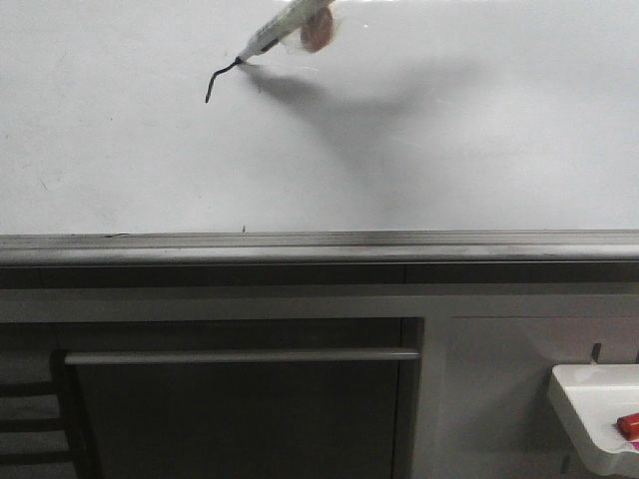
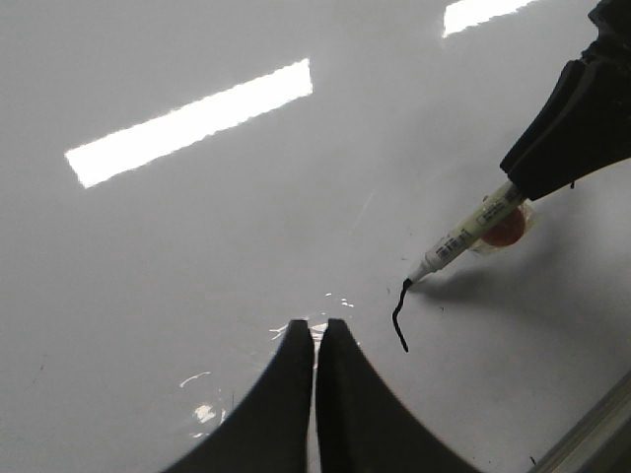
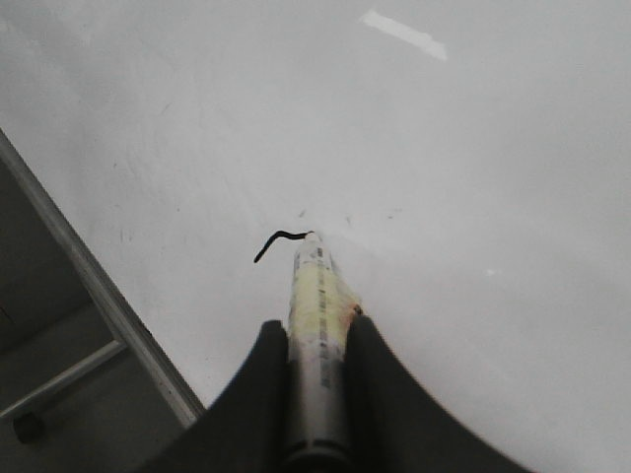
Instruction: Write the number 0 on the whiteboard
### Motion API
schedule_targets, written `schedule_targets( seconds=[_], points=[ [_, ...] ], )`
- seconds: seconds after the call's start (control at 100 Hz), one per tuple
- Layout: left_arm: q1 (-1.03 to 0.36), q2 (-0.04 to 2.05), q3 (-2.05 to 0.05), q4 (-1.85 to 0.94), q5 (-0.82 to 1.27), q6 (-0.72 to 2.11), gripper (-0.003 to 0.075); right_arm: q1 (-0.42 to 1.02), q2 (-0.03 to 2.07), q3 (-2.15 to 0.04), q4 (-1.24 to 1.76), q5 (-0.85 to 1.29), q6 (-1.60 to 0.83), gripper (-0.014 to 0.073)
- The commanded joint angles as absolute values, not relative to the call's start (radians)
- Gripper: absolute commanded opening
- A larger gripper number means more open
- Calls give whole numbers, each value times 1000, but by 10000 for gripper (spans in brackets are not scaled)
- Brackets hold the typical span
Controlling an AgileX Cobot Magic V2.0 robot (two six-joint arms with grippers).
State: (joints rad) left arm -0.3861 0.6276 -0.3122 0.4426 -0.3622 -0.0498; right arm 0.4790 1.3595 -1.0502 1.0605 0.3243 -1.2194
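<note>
The whiteboard [image 1: 449, 150] fills the upper front view. It carries only a short curved black stroke [image 1: 213, 82]; no closed loop of the number 0 shows. My right gripper [image 3: 317, 330] is shut on a white marker pen [image 3: 315, 296], whose tip touches the upper end of the stroke [image 3: 279, 239]. The pen [image 1: 275, 32] has a red round magnet [image 1: 318, 30] on it. My left gripper [image 2: 316, 327] is shut and empty, held back from the board, out of the front view. The pen [image 2: 463, 235] and the right gripper's fingers [image 2: 577, 118] also show in the left wrist view.
The grey metal rail [image 1: 319, 244] runs along the board's lower edge. Below it is a grey cabinet front with a horizontal handle bar [image 1: 240, 355]. A small white tray [image 1: 589, 409] with a red item [image 1: 629, 424] sits at the lower right.
</note>
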Motion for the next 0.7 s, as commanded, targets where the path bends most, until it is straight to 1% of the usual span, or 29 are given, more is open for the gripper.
schedule_targets(
  seconds=[0.0, 0.36, 0.69],
  points=[
    [-384, 625, -338, 419, -440, -63, -20, 452, 1316, -1087, 1079, 326, -1196, -66],
    [-384, 625, -338, 419, -441, -63, -20, 444, 1328, -981, 1079, 388, -1166, -66],
    [-384, 625, -338, 419, -441, -63, -20, 465, 1417, -1001, 1096, 378, -1168, -66]
  ],
)
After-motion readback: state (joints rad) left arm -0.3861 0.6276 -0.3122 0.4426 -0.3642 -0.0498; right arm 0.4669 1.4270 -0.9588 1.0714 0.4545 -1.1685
